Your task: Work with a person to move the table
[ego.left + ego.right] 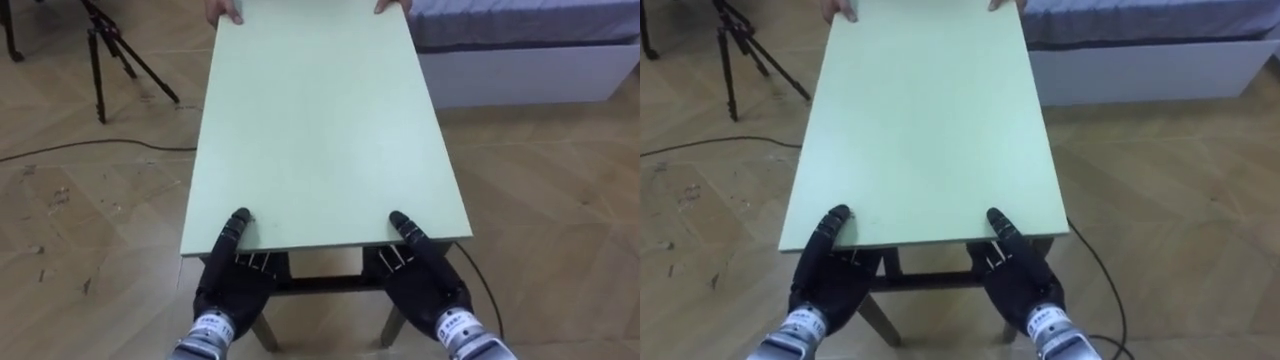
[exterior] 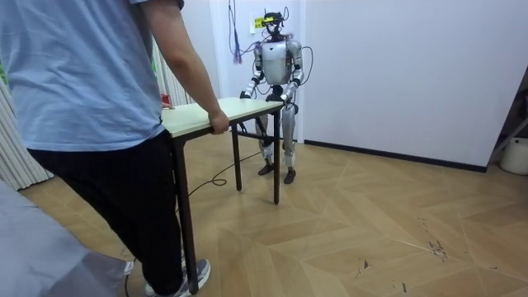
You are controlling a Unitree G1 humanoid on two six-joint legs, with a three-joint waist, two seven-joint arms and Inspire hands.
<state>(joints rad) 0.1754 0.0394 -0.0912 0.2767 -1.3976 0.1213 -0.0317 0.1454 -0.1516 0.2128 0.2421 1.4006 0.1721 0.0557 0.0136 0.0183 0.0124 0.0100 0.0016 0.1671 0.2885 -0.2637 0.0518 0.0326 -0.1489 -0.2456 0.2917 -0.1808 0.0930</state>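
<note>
Nearest the robot, the left robot hand (image 1: 228, 272) and the right robot hand (image 1: 422, 272) sit at the two corners of the near short edge of the table (image 1: 320, 130). Each has its thumb laid on top of the pale green top, and the rest of the hand drops under the edge. The fingers below are hidden by the board, so I read this as a clamp on the edge, thumb above and fingers beneath, rather than seeing the whole grip. Both hands are about equally far in, so neither is nearer to the load.

From that edge the table runs straight away from the robot, its long axis in line with the robot's facing and its dark legs showing beneath the near end. Any coming move will likely go along that axis, forward or back, with both hands sharing it evenly.

At the far short edge the person's hands (image 1: 225, 12) hold the two corners. In the room view the person (image 2: 91, 99) stands at that end with fingers curled over the edge, and the robot stands upright at the other end, close to a white wall.

Beyond the table, a tripod (image 1: 110, 50) stands on the wooden floor (image 1: 560, 220) to the left and a bed (image 1: 520, 45) lies to the right.
</note>
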